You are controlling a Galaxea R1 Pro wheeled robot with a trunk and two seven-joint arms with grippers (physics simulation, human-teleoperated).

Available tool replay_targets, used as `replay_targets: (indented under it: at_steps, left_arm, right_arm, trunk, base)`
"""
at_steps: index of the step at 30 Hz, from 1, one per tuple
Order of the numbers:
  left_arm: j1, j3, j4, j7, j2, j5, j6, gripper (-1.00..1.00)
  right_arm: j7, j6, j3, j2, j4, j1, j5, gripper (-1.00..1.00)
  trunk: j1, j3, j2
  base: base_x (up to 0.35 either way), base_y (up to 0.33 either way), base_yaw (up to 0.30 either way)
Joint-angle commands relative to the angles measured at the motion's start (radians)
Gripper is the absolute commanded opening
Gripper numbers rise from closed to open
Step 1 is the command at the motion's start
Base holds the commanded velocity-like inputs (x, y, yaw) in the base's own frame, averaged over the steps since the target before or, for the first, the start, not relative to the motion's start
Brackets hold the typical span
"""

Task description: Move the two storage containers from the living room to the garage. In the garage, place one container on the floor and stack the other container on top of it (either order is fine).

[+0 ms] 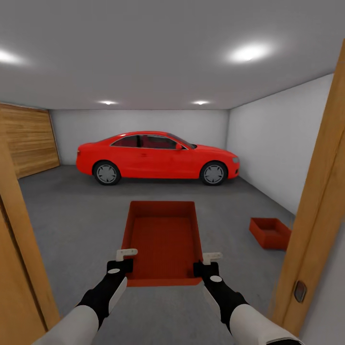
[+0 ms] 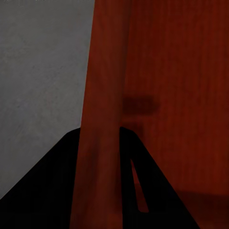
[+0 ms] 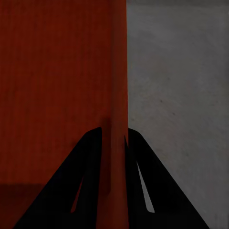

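The head view is evenly lit by round white recessed ceiling lights [image 1: 248, 52], which bloom with soft glare; straight lines are bowed at the edges. Both wrist views are dim and blurred — the black gripper fingers [image 3: 81, 191] are rendered as featureless silhouettes.

A home garage, seen through a wooden door frame [image 1: 322, 191]: a red car [image 1: 158, 158] parked on a grey concrete floor [image 1: 72, 211], plain pale walls [image 1: 278, 139], a wood-panelled garage door [image 1: 28, 139] and 4 recessed ceiling lights [image 1: 247, 52].
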Motion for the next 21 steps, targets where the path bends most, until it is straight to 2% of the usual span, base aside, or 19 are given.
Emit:
replay_targets:
  at_steps: [1, 21]
  left_arm:
    - [-0.001, 0.048, -0.025, 0.012, 0.016, 0.0, 0.007, -1.0]
    - [-0.001, 0.048, -0.019, 0.012, 0.017, 0.0, 0.008, -1.0]
  right_arm:
    - [-0.006, -0.003, -0.01, 0.0, 0.003, -0.001, -0.003, -1.0]
    - [-0.006, -0.002, -0.009, 0.0, 0.003, -0.001, -0.003, -1.0]
  trunk:
    - [0.001, -0.002, -0.001]
    - [0.001, -0.002, -0.001]
  base:
    - [0.281, 0.0, 0.0]
    - [0.318, 0.0, 0.0]
